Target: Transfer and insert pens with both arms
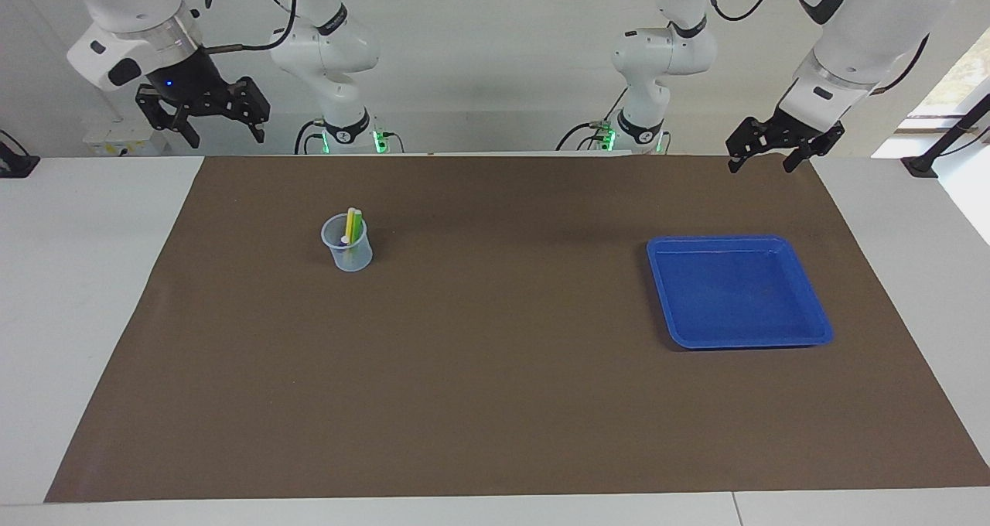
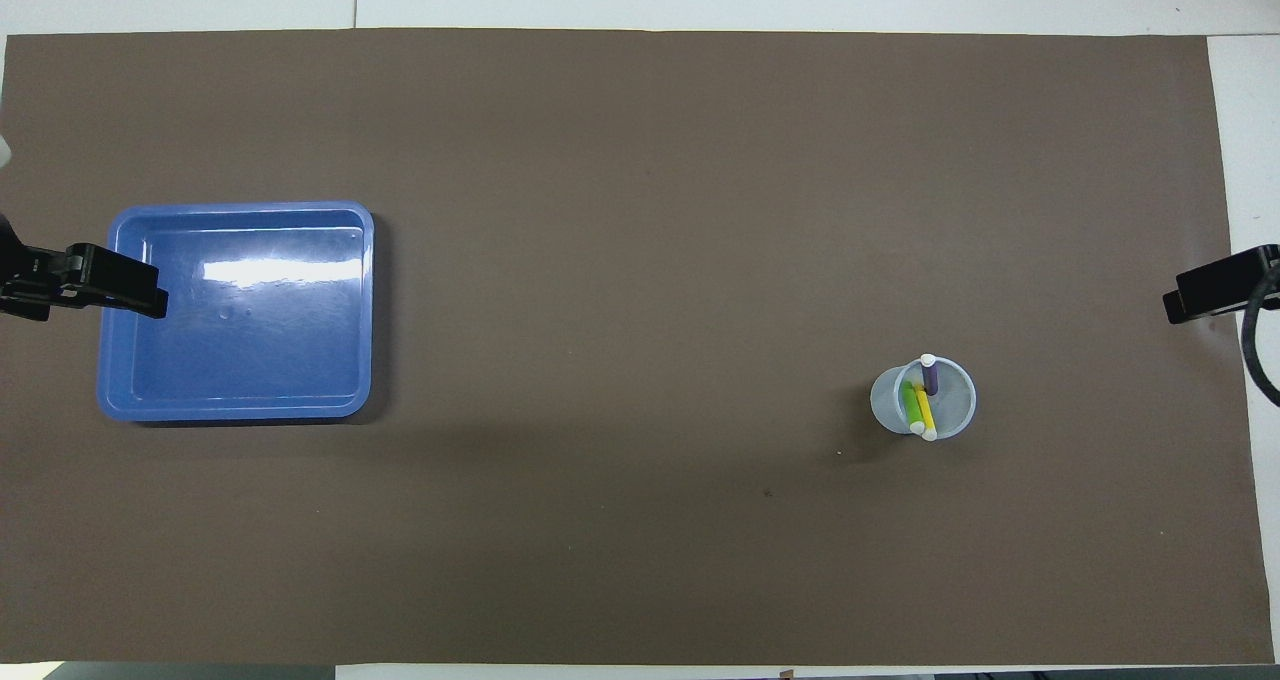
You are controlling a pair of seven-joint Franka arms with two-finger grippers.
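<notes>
Pens [image 2: 922, 400], all 3, in cup [image 1: 347, 243]; tray [image 1: 739, 290] bare; tools raised, open.

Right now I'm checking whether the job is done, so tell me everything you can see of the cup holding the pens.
The cup is a small, clear, pale bluish plastic beaker, upright on the brown mat toward the right arm's end of the table. Three pens lean inside it: yellow, green and purple, pale ends showing at the rim. Nothing else touches it.
</notes>
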